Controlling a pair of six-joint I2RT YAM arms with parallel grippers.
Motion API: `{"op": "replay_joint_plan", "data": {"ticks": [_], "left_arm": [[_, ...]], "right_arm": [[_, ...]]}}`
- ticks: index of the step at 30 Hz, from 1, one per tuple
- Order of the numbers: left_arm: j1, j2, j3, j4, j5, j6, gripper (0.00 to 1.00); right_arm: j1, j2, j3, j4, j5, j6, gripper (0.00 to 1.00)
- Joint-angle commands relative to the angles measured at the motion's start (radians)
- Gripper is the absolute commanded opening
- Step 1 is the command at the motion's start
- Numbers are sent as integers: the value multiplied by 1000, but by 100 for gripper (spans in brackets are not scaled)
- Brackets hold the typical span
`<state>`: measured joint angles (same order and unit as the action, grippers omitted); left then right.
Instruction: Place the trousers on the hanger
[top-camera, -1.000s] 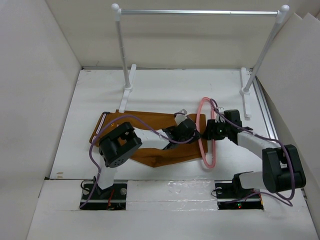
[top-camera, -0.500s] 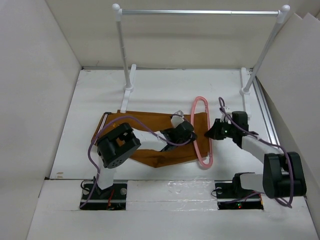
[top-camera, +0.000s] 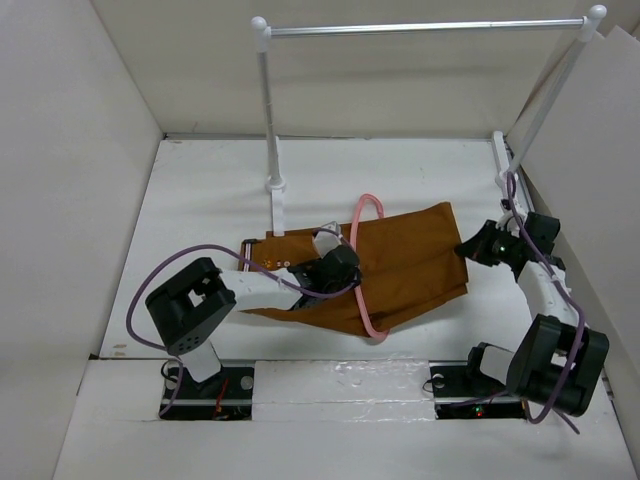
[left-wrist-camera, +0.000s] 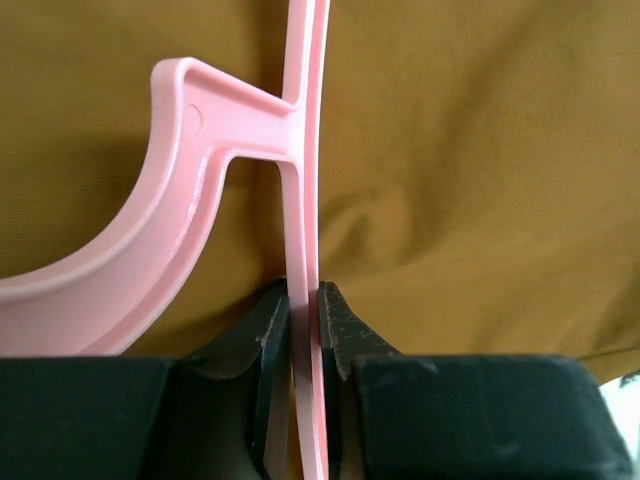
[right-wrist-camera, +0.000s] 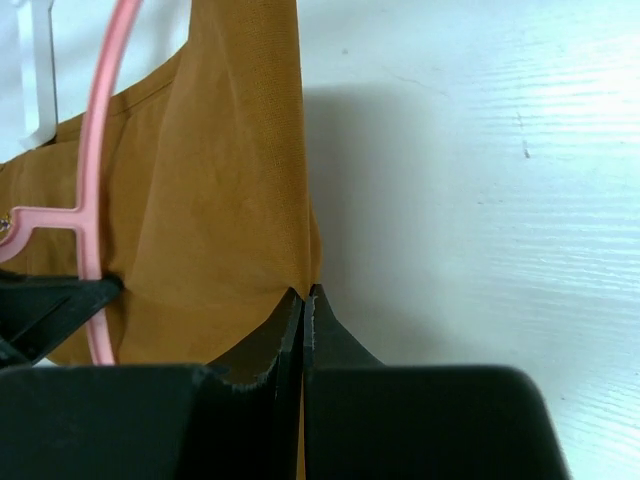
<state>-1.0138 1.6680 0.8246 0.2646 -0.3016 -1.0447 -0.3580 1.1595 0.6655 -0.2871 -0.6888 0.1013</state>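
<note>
left jaws clamped on the hanger (left-wrist-camera: 309, 150), propping it upright mid-desk, the trousers (top-camera: 412, 262) passing through its loop. right jaws pinched shut on the cloth's edge, near the desk's right edge. the smart play: draw the cloth through level and slow, with the hanger braced. no containers in sight.
</note>
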Motion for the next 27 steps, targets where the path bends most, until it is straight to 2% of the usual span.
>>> {"op": "replay_joint_plan", "data": {"ticks": [1, 4, 7, 9, 14, 19, 21, 22, 25, 27], "left_arm": [[4, -56, -5, -148, -105, 107, 0], [4, -53, 34, -244, -171, 98, 0], [4, -73, 60, -313, -260, 104, 0], [4, -100, 80, -355, -307, 127, 0], [-5, -132, 29, -384, -303, 149, 0], [-45, -163, 8, -395, -301, 214, 0], [-45, -153, 5, -393, -254, 238, 0], [-54, -146, 4, -396, -248, 244, 0], [-66, -105, 43, -496, -300, 197, 0], [-57, -87, 62, -571, -350, 175, 0]], "right_arm": [[-45, 29, 56, 69, 2, -11, 0], [-58, 57, 57, 111, -34, 18, 0], [2, 60, 37, 143, -52, 35, 0], [87, 83, 23, 129, -55, 25, 0], [108, 42, -79, 226, -17, 106, 0], [77, 104, -29, 233, 9, 93, 0], [67, 140, -20, 278, -40, 132, 0], [67, 170, -8, 363, -64, 191, 0], [88, 183, 17, 471, -147, 308, 0], [120, 166, 60, 432, -149, 307, 0]]}}
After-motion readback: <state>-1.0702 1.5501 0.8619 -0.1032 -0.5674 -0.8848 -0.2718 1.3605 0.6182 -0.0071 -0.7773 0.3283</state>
